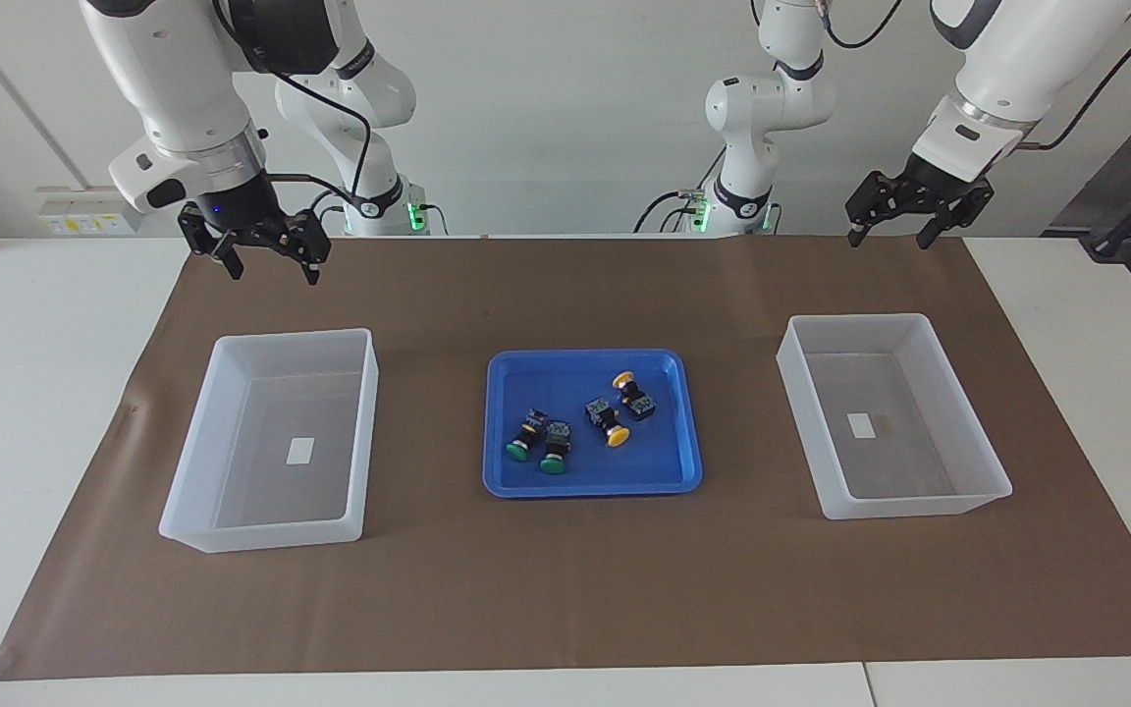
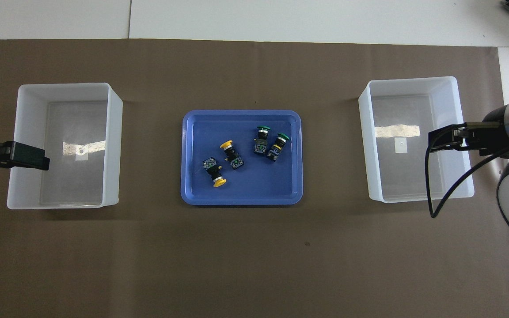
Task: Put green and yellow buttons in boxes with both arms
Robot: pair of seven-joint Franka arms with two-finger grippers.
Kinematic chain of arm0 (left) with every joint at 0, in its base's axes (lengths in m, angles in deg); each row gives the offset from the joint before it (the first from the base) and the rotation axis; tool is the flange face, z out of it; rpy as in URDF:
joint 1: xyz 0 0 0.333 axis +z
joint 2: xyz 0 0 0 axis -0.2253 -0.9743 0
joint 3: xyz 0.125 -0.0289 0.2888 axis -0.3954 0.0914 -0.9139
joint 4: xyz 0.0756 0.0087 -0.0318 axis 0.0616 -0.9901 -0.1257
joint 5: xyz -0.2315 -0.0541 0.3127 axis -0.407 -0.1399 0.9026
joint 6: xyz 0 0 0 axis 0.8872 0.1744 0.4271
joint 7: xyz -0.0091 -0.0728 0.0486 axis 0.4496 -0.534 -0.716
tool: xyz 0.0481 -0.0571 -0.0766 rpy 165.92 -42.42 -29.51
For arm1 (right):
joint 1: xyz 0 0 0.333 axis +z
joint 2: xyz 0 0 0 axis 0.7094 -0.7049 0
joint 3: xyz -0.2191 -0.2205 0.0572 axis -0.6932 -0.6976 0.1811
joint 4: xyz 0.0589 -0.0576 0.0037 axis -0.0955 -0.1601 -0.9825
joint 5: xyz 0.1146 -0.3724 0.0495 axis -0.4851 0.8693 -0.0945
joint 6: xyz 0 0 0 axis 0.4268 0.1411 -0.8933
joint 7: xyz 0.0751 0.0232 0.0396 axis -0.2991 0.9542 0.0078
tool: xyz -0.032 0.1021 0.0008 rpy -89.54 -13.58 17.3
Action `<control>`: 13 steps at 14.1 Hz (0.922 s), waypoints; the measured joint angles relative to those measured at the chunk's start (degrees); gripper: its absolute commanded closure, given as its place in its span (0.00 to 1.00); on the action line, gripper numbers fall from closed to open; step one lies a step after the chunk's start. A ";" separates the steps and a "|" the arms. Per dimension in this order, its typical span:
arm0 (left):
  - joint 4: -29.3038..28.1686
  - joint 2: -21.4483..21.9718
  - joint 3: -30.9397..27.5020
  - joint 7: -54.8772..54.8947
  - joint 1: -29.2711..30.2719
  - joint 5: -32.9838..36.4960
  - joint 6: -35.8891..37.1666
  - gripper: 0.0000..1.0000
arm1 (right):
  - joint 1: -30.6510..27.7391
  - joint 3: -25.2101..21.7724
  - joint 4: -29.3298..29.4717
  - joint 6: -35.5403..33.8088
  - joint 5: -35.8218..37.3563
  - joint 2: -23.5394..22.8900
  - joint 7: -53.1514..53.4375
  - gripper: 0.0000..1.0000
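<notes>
Brown paper mat [image 1: 565,589] covers the middle of the white table [image 1: 26,412] and carries every item of the task. At the mat's centre sits a shallow blue tray [image 1: 669,471] holding all four buttons on their sides. Two green buttons [image 1: 538,444] lie touching side by side toward the right arm's end of the tray, caps pointing away from the robots. Two yellow buttons [image 1: 617,410] lie just beside each other toward the left arm's end, one cap pointing toward the robots, the other away. Two translucent white boxes flank the tray, well apart from it: one box [image 1: 194,462] toward the right arm's end, the other box [image 1: 958,412] toward the left arm's end. Each contains only a small white label. Right gripper [image 1: 271,270] hangs in the air over the white box at its end of the mat, fingers spread wide, holding nothing. Left gripper [image 1: 891,239] hangs likewise at the other end, fingers spread, empty.
</notes>
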 measured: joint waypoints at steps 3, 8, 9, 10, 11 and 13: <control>-0.29 0.13 0.00 0.00 0.00 0.00 0.00 0.00 | 0.01 0.04 -0.02 0.00 0.00 0.00 0.00 0.00; -0.65 0.37 0.00 0.00 0.00 0.00 0.00 0.00 | 0.01 0.05 -0.03 0.00 0.00 0.00 0.00 0.00; -0.67 0.40 0.00 0.00 0.00 0.00 0.00 0.00 | 0.01 0.05 -0.03 0.00 0.00 0.00 0.00 0.00; -0.74 0.44 0.00 0.00 0.00 0.00 0.00 0.00 | 0.01 0.05 -0.03 0.00 0.00 0.00 0.00 0.00; -0.93 0.49 0.00 0.00 0.00 0.00 0.00 0.00 | 0.01 0.05 -0.03 0.00 0.00 0.00 0.00 0.00; -1.32 0.59 0.00 0.00 0.00 0.00 -0.02 0.00 | 0.01 0.05 -0.03 0.00 0.00 0.00 0.00 0.00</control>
